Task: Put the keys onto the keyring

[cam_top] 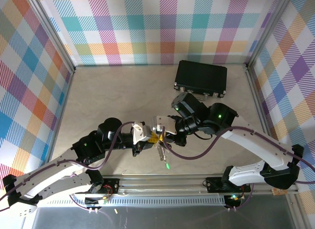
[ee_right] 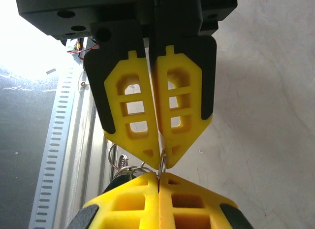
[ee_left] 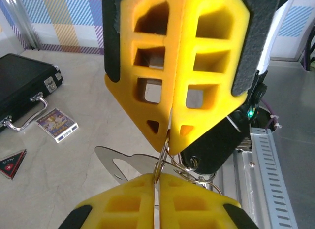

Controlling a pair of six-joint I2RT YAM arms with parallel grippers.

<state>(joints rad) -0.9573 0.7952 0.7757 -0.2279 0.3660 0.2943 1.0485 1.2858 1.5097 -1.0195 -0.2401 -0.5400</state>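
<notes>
My two grippers meet tip to tip above the table's near middle. Only the right one is shut on one thin silvery ring of the keyring (ee_left: 164, 155), which stands on edge between them; the left is slightly open around it. In the left wrist view my left gripper (ee_left: 160, 177) is around it from below and the right gripper (ee_left: 170, 135) pinches it from above. In the right wrist view the right gripper (ee_right: 159, 177) is below and the left gripper (ee_right: 160, 152) above. More wire loops, a black-headed key (ee_left: 221, 147) and a flat silvery metal piece (ee_left: 118, 162) hang from the ring. From above, the bunch (cam_top: 161, 153) dangles with a green-headed key (cam_top: 168, 166) lowest.
A black case (cam_top: 201, 77) lies at the back right of the table. A small patterned card (ee_left: 57, 124) and a dark red triangular piece (ee_left: 12, 162) lie beside the case (ee_left: 19, 83). A slotted metal rail (cam_top: 162, 182) runs along the near edge.
</notes>
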